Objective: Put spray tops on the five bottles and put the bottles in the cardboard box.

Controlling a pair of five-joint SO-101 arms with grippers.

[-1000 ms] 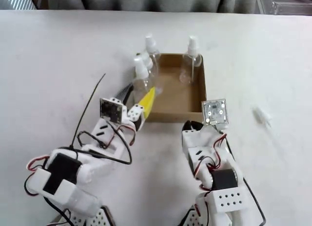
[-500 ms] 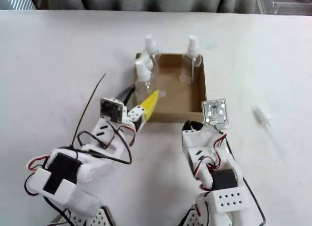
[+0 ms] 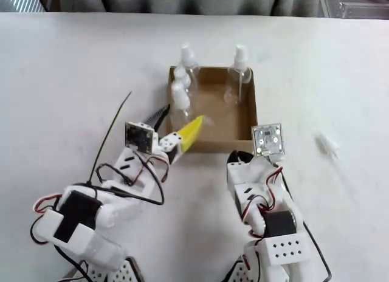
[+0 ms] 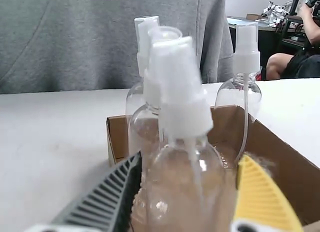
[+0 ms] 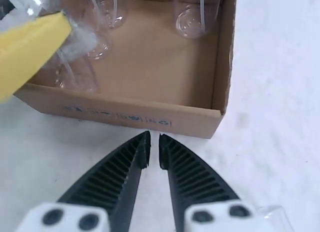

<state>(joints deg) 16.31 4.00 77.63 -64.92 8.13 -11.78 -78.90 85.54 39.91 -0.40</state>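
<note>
The left pincer (image 3: 184, 113) is hanging over the near left corner of the cardboard box (image 3: 246, 121) with its jaws spread. The capped bottle (image 4: 185, 182) is standing upright between them just inside that corner. The yellow jaw is standing off the bottle's side rather than pressing it, so I am reading this as a letting-go, with the bottle being set there to pack tightly against its neighbours. A second bottle (image 3: 180, 80) is standing right behind it along the box's left wall, a third bottle (image 3: 189, 64) is sitting in the far left corner, and a fourth bottle (image 3: 238, 81) is occupying the far right corner. All are wearing spray tops, and the box's middle and near right are being kept bare, probably for the last bottle. The right pincer (image 5: 152, 152) is clenched on nothing, its jaws nearly touching, and is waiting just in front of the box's near wall, likely to keep out of the other arm's way. A small clear piece (image 3: 328, 145), perhaps a loose spray top, is lying on the table (image 3: 73, 69) well to the right of the box. Compared with a second ago, the yellow jaw is swinging outward toward the box's middle, the capped bottle is sitting nearer the near wall, and the right arm is showing no shift.
</note>
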